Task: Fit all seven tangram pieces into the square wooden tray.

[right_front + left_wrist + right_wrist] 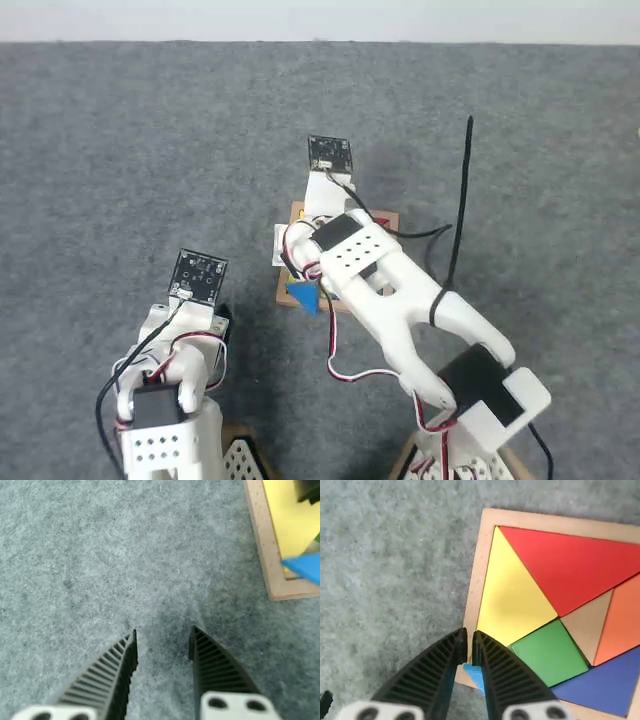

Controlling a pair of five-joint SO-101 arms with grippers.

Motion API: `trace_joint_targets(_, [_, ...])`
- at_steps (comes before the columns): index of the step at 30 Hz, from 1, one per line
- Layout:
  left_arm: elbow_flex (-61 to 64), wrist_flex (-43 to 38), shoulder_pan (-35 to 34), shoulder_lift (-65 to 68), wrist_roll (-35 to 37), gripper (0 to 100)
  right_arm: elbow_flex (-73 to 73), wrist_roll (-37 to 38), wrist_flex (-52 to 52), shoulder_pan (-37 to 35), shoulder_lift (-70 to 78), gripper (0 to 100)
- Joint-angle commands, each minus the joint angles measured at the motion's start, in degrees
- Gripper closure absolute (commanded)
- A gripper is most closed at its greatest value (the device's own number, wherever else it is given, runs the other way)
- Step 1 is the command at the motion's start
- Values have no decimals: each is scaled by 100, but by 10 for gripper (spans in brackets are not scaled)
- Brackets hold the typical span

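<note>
On the grey tabletop [150,120], the right end effector [470,632], nearly closed, seemingly pinches the blue triangle [474,674] at the tray [475,570] corner; the left end effector [164,630] gapes nearby.

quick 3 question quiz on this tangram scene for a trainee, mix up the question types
1. True or false: the left gripper is open over bare carpet.
2. Which piece in the wooden tray lies nearest the right gripper? A yellow, B orange, C red.
3. Fill in: the right gripper is shut on the ___ piece.

Key: 1 true. 2 A, the yellow piece. 3 the light blue piece, at the tray's corner.
</note>
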Motion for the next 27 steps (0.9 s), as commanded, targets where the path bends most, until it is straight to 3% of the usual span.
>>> trace_joint_targets(1, [-40,-97,-35,9,-53,833,-44,-114,75,119,-84,959])
trace_joint_targets(5, [-40,-97,-35,9,-53,833,-18,580,637,453,-488,961])
trace_joint_targets(9, [-40,-97,-35,9,-53,833,53,1899,1666,734,-1059,962])
trace_joint_targets(12, [-40,-97,-35,9,-53,833,545,2593,1596,673,-1411,987])
trace_joint_targets(19, [-40,-97,-35,9,-53,833,1380,2734,822,-444,-1516,988])
trace_joint_targets(27, [-40,-97,-35,9,-53,833,1398,2734,690,-655,-1499,988])
